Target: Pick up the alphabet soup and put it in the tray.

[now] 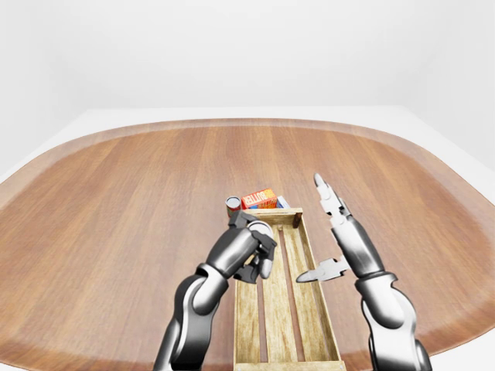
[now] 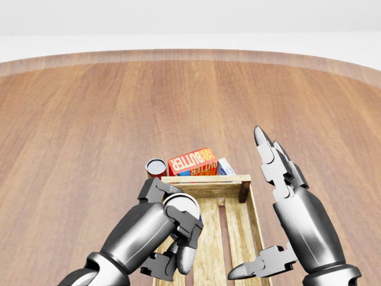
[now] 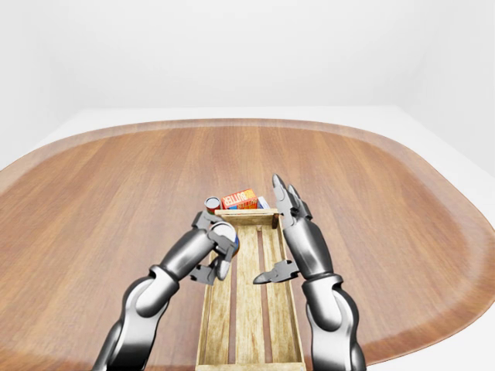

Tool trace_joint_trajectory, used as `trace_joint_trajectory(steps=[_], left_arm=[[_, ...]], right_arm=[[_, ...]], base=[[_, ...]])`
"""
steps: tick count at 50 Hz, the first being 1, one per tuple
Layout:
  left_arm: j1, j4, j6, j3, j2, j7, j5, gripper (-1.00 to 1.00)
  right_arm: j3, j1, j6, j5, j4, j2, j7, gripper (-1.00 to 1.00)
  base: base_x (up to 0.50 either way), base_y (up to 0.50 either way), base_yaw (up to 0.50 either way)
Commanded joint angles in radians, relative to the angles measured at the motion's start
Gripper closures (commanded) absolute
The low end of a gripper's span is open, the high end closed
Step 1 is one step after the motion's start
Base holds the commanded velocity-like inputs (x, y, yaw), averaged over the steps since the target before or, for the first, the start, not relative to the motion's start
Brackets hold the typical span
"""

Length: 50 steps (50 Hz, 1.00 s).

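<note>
My left hand (image 2: 177, 233) is shut on the alphabet soup can (image 2: 182, 207). Its pale lid and a strip of blue label show between the fingers. The can hangs over the left slat of the wooden tray (image 2: 205, 185), near the tray's top end in the head view. My right hand (image 2: 247, 204) is open and empty, with fingers spread above the tray's right rim. The left-eye view shows the whole long tray (image 1: 280, 317).
A red can with a grey lid (image 2: 156, 167) stands just outside the tray's top left corner. An orange butter box (image 2: 192, 161) and a small blue-and-white box (image 2: 225, 166) lie against the tray's top end. The round wooden table (image 1: 116, 201) spreads all around.
</note>
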Motion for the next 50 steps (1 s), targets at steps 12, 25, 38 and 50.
trace_joint_trajectory(steps=[12,25,38,50], left_arm=[[0.028,0.023,-0.057,-0.025,0.004,0.011,0.033,0.88],[0.048,0.031,-0.067,-0.064,-0.001,0.024,0.045,0.89],[0.067,0.058,-0.074,-0.094,0.003,0.063,0.037,0.98],[0.048,0.103,-0.093,-0.067,0.008,0.072,0.035,0.98]], right_arm=[[0.001,0.002,0.000,0.000,0.003,0.000,-0.002,-0.98],[0.000,0.003,0.000,0.001,0.006,0.000,-0.003,-0.98],[0.000,0.002,0.000,0.004,0.011,0.000,-0.006,-0.98],[0.001,0.001,0.000,0.004,0.015,0.000,-0.007,-0.98]], base=[[0.00,0.00,0.00],[0.00,0.00,0.00],[0.00,0.00,0.00],[0.00,0.00,0.00]])
